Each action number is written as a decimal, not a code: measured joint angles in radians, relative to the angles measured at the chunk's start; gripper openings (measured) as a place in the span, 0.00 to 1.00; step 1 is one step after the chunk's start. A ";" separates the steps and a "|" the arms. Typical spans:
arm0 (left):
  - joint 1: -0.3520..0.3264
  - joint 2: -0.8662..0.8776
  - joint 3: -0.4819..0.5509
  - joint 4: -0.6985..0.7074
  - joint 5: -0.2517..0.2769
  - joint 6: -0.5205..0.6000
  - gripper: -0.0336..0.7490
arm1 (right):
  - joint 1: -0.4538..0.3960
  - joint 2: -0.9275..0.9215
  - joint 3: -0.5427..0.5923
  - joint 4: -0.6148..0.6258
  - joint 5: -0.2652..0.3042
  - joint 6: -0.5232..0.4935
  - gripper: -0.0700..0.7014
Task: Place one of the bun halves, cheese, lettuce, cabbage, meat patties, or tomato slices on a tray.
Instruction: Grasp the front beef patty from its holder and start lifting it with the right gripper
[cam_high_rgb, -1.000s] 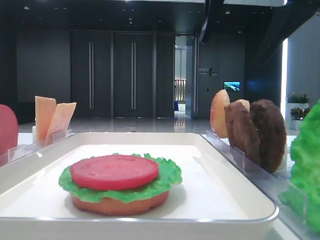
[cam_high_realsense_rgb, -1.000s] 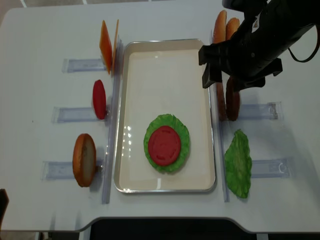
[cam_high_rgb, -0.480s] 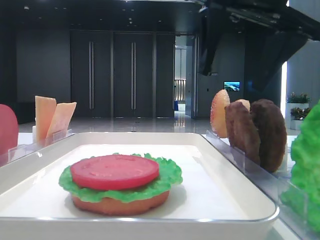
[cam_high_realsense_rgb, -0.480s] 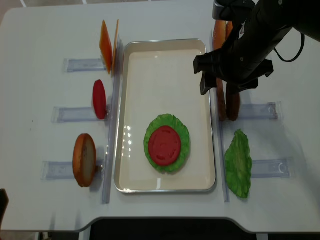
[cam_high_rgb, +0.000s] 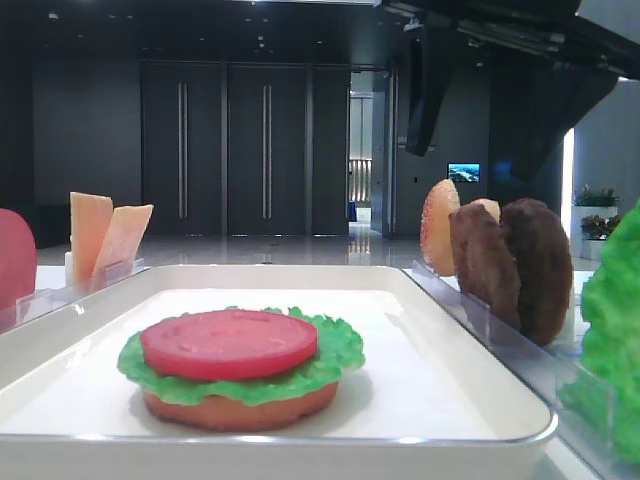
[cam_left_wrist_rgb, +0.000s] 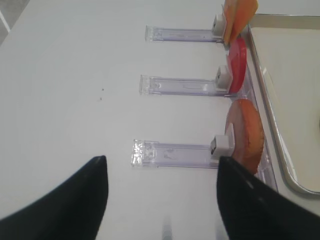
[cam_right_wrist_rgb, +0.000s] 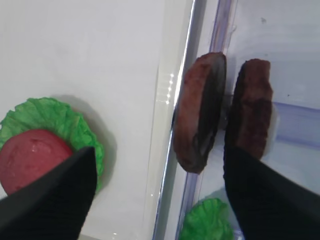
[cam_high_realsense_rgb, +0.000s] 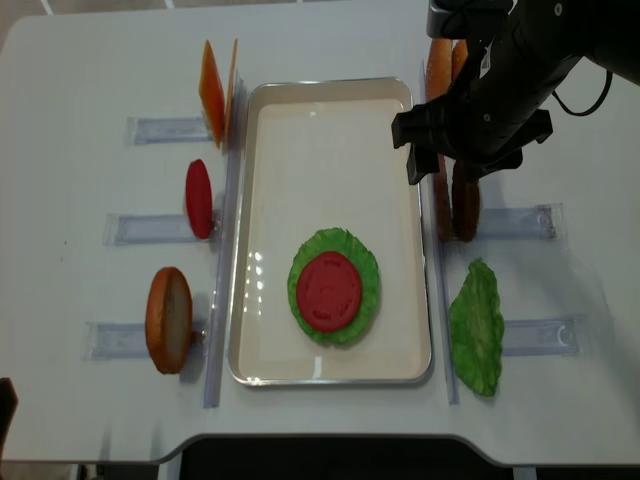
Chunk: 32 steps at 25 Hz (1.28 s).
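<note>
On the white tray (cam_high_realsense_rgb: 270, 130) lies a stack of bun half, lettuce (cam_high_realsense_rgb: 334, 287) and tomato slice (cam_high_realsense_rgb: 328, 290). Two meat patties (cam_right_wrist_rgb: 200, 120) (cam_right_wrist_rgb: 252, 112) stand on edge in the clear rack just right of the tray. My right gripper (cam_right_wrist_rgb: 160, 200) hangs open above them, with one finger over the tray and the other by the outer patty, holding nothing. In the top view, the right arm (cam_high_realsense_rgb: 490, 100) covers the patties' far ends. My left gripper (cam_left_wrist_rgb: 160, 200) is open over bare table, near a bun half (cam_left_wrist_rgb: 245, 135).
Left of the tray, racks hold cheese (cam_high_realsense_rgb: 213, 92), a tomato slice (cam_high_realsense_rgb: 198, 198) and a bun half (cam_high_realsense_rgb: 168, 320). On the right are bun halves (cam_high_realsense_rgb: 438, 62) at the back and a loose lettuce leaf (cam_high_realsense_rgb: 477, 328) at the front. Clear rack rails (cam_left_wrist_rgb: 175, 152) jut outwards.
The right arm has shifted a little left and nearer over the patties, then almost stopped. Its jaws stay equally wide. Nothing on the table has moved.
</note>
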 joint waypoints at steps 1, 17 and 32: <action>0.000 0.000 0.000 0.000 0.000 0.000 0.70 | 0.000 0.000 0.000 -0.002 -0.001 0.000 0.75; 0.000 0.000 0.000 0.000 0.000 0.000 0.70 | 0.076 0.077 -0.111 -0.116 0.080 0.115 0.75; 0.000 0.000 0.000 0.000 0.000 0.000 0.70 | 0.105 0.139 -0.140 -0.232 0.092 0.220 0.75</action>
